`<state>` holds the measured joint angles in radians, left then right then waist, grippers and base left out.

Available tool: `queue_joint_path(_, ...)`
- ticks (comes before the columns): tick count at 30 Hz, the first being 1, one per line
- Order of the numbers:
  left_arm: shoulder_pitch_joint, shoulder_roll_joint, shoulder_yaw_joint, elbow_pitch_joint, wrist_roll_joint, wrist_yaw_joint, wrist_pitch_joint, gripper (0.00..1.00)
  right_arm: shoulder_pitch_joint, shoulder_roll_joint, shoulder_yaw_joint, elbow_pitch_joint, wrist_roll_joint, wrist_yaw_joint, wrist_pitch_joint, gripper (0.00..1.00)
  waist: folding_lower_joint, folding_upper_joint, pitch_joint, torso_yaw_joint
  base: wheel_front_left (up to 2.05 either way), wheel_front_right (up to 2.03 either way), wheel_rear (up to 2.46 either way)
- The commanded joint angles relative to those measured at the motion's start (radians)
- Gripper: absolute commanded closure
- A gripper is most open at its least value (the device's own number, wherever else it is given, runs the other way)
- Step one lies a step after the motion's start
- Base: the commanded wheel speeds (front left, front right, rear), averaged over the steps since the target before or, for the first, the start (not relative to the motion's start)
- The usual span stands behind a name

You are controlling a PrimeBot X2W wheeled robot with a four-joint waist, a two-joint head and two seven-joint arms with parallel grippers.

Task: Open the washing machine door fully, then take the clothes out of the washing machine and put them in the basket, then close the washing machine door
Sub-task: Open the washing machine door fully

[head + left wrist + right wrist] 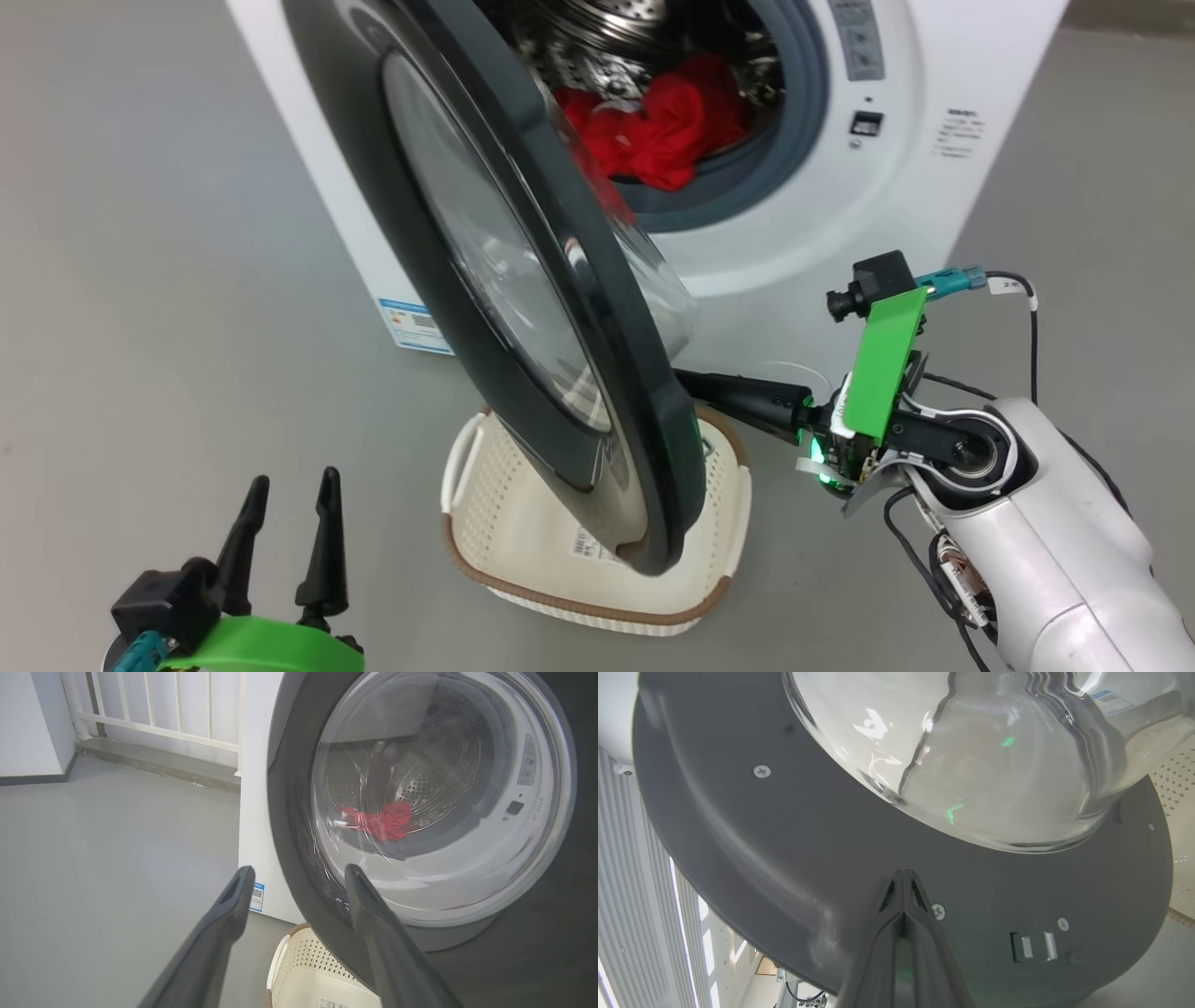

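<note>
The white washing machine (980, 75) stands with its door (597, 308) swung partway out, at a slant in the head view. Red clothes (663, 131) lie in the steel drum and show through the glass as clothes (387, 821) in the left wrist view. The cream basket (579, 607) sits on the floor under the door's lower edge. My right gripper (691, 381) is shut on nothing, its tips (903, 873) against the door's dark inner rim (738, 835) below the glass bowl (971, 765). My left gripper (291, 485) is open at the lower left, outside the door (289, 812).
Grey floor surrounds the machine. A white railing (163, 704) runs behind it on the left. A blue label (415, 327) is on the machine's lower front corner. The door latch (1034, 946) sits near my right fingertips. The basket (303, 970) lies to the right of my left fingers.
</note>
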<state>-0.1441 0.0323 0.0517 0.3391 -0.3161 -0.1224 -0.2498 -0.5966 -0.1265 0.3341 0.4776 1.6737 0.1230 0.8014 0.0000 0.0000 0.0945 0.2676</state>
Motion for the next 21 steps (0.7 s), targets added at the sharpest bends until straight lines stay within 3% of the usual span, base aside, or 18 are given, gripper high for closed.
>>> queue_joint_path(1, -0.004, 0.018, 0.029, -0.016, 0.009, 0.007, -0.012, 0.0, 0.005, 0.029, 0.013, -0.036, 0.011, 0.008, 0.005, 1.0, 0.0, 0.0, -0.035, 0.048, 0.0, 0.0, 0.0)
queue_joint_path(21, 0.014, 0.027, 0.006, 0.023, 0.011, 0.02, -0.012, 0.0, 0.04, 0.075, 0.099, -0.026, 0.059, 0.008, -0.014, 1.0, 0.0, 0.0, -0.105, 0.229, 0.0, 0.0, 0.0)
